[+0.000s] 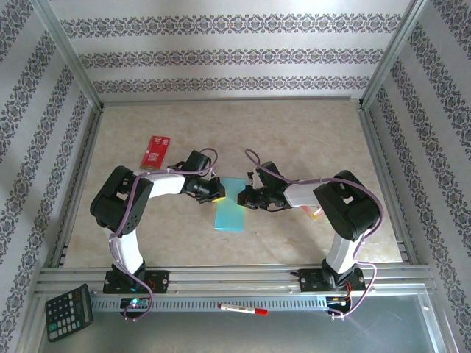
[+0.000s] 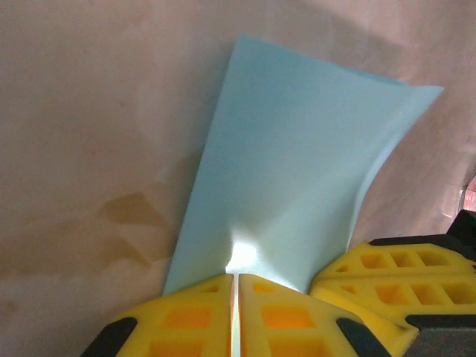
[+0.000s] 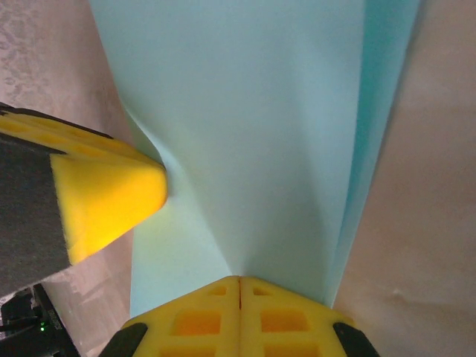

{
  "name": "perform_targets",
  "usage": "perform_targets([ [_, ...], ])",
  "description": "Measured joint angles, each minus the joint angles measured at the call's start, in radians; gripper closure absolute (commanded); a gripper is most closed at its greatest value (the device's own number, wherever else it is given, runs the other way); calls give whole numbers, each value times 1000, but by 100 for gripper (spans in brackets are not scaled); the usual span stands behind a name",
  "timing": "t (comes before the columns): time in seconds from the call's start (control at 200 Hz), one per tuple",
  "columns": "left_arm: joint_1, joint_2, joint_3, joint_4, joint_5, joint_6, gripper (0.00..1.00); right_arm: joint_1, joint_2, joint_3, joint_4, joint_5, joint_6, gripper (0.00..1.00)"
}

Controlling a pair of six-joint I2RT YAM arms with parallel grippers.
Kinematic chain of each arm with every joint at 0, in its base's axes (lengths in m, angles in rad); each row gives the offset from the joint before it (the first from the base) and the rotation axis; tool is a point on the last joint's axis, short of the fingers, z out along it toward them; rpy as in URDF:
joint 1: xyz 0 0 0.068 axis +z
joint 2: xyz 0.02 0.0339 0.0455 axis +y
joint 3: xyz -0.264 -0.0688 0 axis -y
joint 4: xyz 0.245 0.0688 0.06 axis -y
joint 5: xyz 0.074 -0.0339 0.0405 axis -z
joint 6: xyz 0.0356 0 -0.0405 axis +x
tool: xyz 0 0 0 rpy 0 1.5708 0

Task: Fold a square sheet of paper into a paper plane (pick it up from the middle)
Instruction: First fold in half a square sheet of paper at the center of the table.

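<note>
Left gripper [image 2: 235, 286] is clamped on the sheet of paper [image 2: 297, 163], its yellow ribbed pads pressed together with the paper in the slit. Right gripper [image 3: 239, 286] is likewise pinched shut on the same sheet, coming from the opposite side. The two sets of yellow fingers sit just beside each other on the paper. At the near edge there is a metal rail with a black calculator [image 1: 68, 312] at the left corner and a red-capped marker [image 1: 243, 309] between the two arm bases. The sheet is thin, matte, light teal-blue, and folded to a narrow oblong with a doubled layer along one long side. It buckles into soft creases where the pads bite. In the top view it sits mid-table between the wrists. Its long axis runs near to far with a slight tilt, the near end lying on the table [image 1: 294, 132] and the far end reaching beyond the grippers. The table top is beige, marbled and smooth. There is bare surface beyond the paper and toward the right side. A small pink-and-yellow packet [image 1: 315, 211] is tucked beside the right forearm. A red rectangular packet [image 1: 155, 151] lies further out on the left, apart from the paper and close to the left elbow. Aluminium posts and patterned striped walls box in the far side and both sides.
</note>
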Motion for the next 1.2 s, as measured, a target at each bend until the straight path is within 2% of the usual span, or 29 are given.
perform_targets([
  [0.225,19,-24,14,-5,34,13,82,0,0,0,0,0,0,100],
  [0.44,19,-31,101,-9,55,17,83,0,0,0,0,0,0,100],
  [0.814,48,145,194,-38,54,71,83,0,-3,-5,6,2,0,100],
  [1.084,86,133,202,-49,40,92,78,0,-6,-15,22,5,0,100],
  [1.199,82,77,164,-37,48,72,77,0,-8,-15,21,7,0,100],
])
